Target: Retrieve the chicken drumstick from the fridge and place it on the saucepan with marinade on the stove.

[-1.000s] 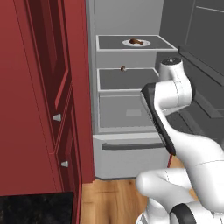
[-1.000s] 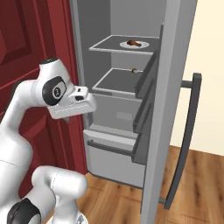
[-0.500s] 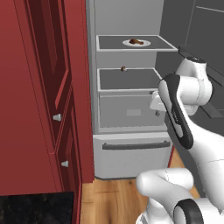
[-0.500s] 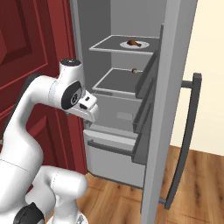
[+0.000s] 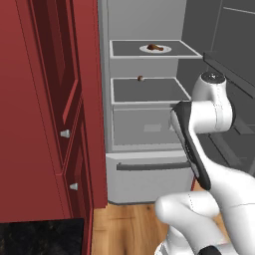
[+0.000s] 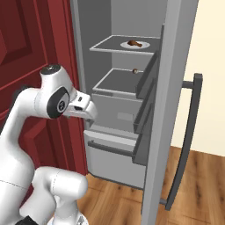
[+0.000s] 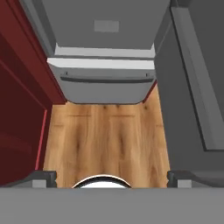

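High in the frame, the small brown chicken drumstick (image 5: 154,48) lies on the tall grey open fridge's (image 6: 167,110) top shelf. Gripper (image 7: 111,177) spread wide, empty, pointing floorward; reaching upward comes next.

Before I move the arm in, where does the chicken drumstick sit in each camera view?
Left base view: the chicken drumstick lies on a small white plate on the top shelf of the open fridge, upper centre.
Right base view: same plate, top shelf, upper centre-right.
Hand view: the drumstick is out of frame.
Shared landmark: the fridge drawer.
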Available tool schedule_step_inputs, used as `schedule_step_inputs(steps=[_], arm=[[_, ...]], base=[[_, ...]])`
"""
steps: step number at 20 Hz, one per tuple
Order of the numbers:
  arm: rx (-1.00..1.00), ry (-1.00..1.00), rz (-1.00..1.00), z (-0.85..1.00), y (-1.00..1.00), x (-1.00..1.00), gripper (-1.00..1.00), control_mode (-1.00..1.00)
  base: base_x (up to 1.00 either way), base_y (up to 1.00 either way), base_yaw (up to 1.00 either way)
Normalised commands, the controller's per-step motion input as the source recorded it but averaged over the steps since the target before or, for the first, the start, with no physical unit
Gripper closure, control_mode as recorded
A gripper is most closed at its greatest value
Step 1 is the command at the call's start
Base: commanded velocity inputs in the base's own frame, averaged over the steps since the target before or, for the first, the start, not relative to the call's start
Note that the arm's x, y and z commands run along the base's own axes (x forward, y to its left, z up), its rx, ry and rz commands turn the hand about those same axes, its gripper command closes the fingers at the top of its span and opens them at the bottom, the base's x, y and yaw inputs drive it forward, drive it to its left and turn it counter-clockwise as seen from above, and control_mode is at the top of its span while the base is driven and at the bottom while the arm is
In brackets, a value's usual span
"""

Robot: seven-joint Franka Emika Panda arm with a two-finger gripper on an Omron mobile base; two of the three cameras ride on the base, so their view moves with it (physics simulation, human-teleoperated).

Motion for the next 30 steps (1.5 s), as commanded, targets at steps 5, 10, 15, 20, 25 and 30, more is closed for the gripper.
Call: schedule_step_inputs(steps=[5, 10, 15, 20, 25, 30], arm=[[0.02, -0.22, -0.05, 0.06, 0.0, -0.24, -1.0, -1.0], [0.0, -0.05, 0.0, 0.0, 0.02, -0.07, -1.0, -1.0], [0.0, -0.08, -0.1, -0.01, 0.03, 0.1, -1.0, -1.0], [0.0, -0.06, -0.06, -0.01, 0.0, 0.08, -1.0, 1.0], [0.0, 0.0, 0.0, 0.0, 0.0, 0.0, -1.0, 1.0], [0.0, 0.0, 0.0, 0.0, 0.0, 0.0, -1.0, 1.0]], base=[[0.0, 0.0, 0.0], [0.0, 0.0, 0.0], [0.0, 0.0, 0.0], [0.37, 0.06, -0.29], [0.5, 0.37, -0.15], [0.44, 0.19, 0.07]])
